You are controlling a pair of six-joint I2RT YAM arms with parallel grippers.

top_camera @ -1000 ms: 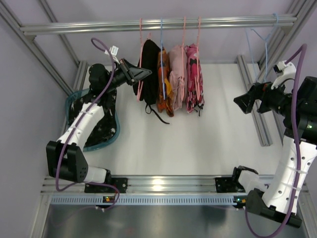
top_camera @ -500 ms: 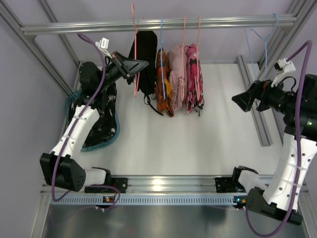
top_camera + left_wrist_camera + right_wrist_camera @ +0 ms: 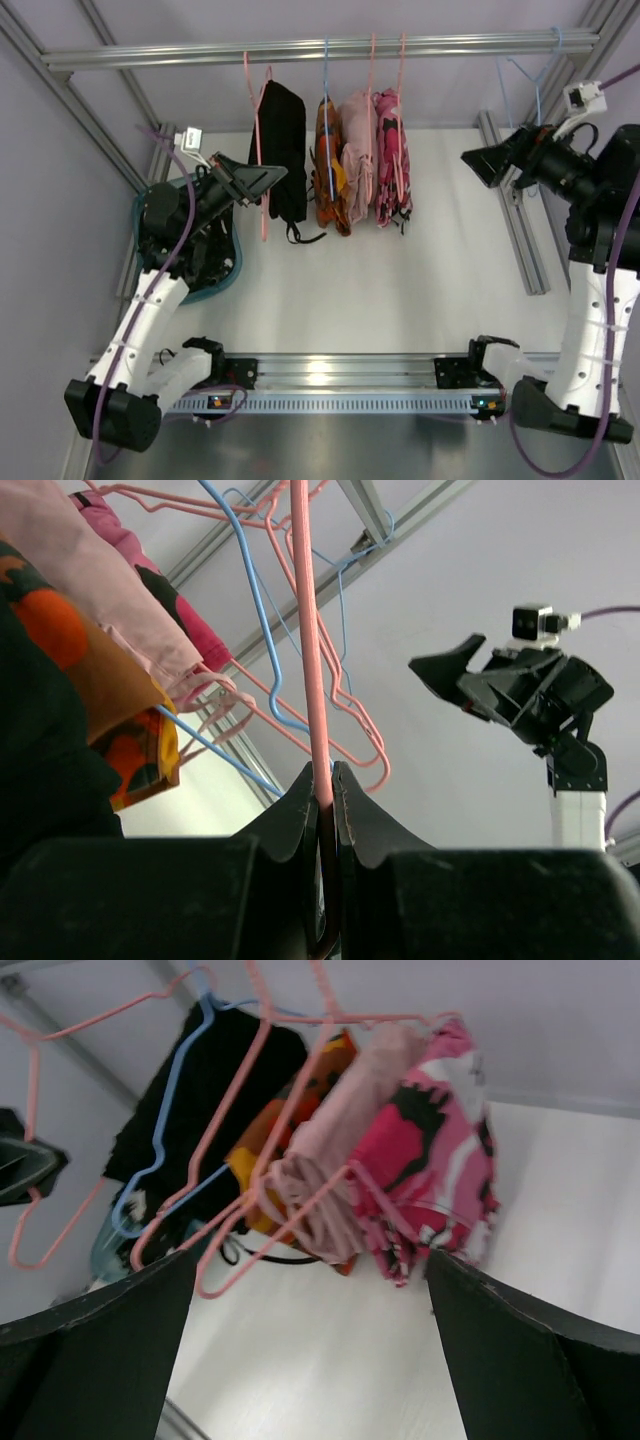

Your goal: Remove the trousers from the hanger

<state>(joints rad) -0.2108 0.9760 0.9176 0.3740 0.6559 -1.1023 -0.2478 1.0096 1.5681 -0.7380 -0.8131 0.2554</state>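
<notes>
The plain black trousers with dangling straps hang on a pink hanger, to the left of the other garments. My left gripper is shut on that hanger's wire; in the left wrist view the pink wire runs up from between the closed jaws, with the black cloth at the left. The black speckled trousers lie in a teal basket, mostly hidden by my left arm. My right gripper is open and empty at the right, its view facing the garments.
Orange, pale pink and pink patterned garments hang on hangers from the aluminium rail. An empty blue hanger hangs at the rail's right end. Frame posts stand at both sides.
My left gripper has pulled the pink hanger with the black trousers leftward, away from the other garments. My right gripper has risen a little.
</notes>
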